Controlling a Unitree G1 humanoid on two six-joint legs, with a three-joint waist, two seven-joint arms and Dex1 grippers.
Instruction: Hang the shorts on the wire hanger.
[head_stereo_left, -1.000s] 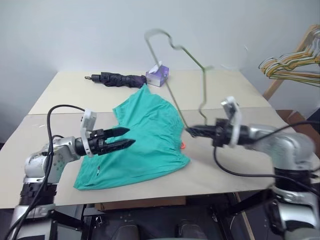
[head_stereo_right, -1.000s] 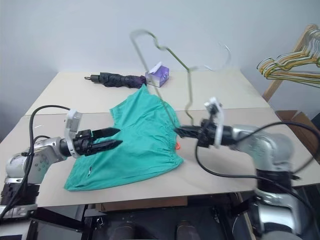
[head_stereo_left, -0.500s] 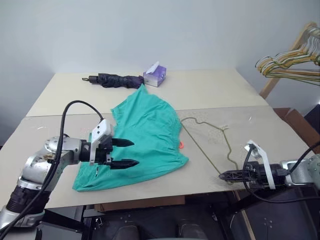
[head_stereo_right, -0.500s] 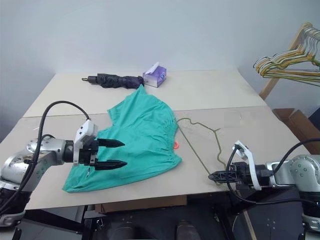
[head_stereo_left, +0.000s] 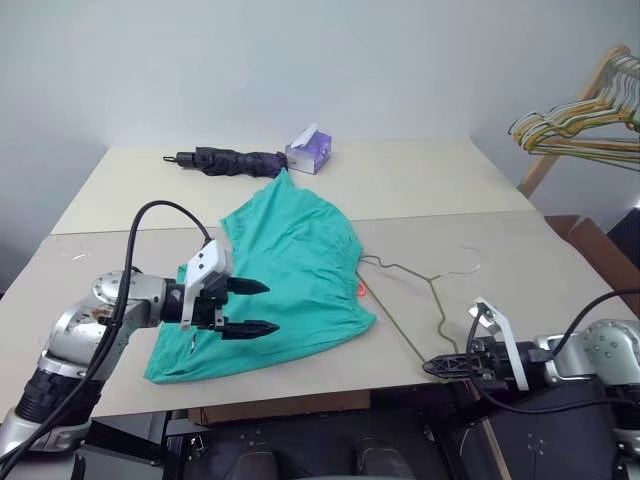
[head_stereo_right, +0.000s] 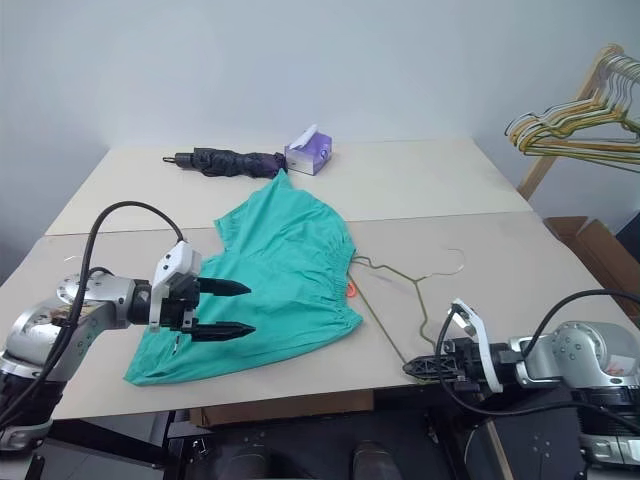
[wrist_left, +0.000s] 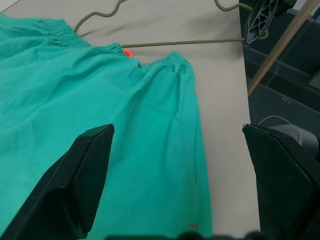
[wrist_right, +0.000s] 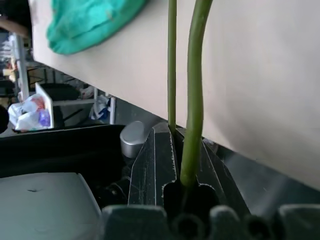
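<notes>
Room: plain pale wall, bunch of yellow, green and orange hangers (head_stereo_left: 585, 120) on a wooden stand at right.
Surface: two beige tabletops (head_stereo_left: 420, 180); dark folded umbrella (head_stereo_left: 225, 158) and purple tissue box (head_stereo_left: 308, 150) at the back.
Shorts: teal-green soft cloth shorts (head_stereo_left: 280, 280) flat on near table, not hung.
Hanger: thin olive green wire hanger (head_stereo_left: 425, 290) flat on the table just beside the waistband, one corner at the front edge.
Right gripper (head_stereo_left: 440, 367): clamped on that corner.
Left gripper (head_stereo_left: 248, 307): spread wide, empty, over the shorts.
Progress: early; threading left.

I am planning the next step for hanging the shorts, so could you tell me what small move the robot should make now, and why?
Probably move the right gripper left to slide the hanger's free corner into the waistband. The open left gripper hovers just over the shorts, holding nothing, while the right gripper is shut on a corner of the wire hanger, which lies flat on the table beside the waistband.
</notes>
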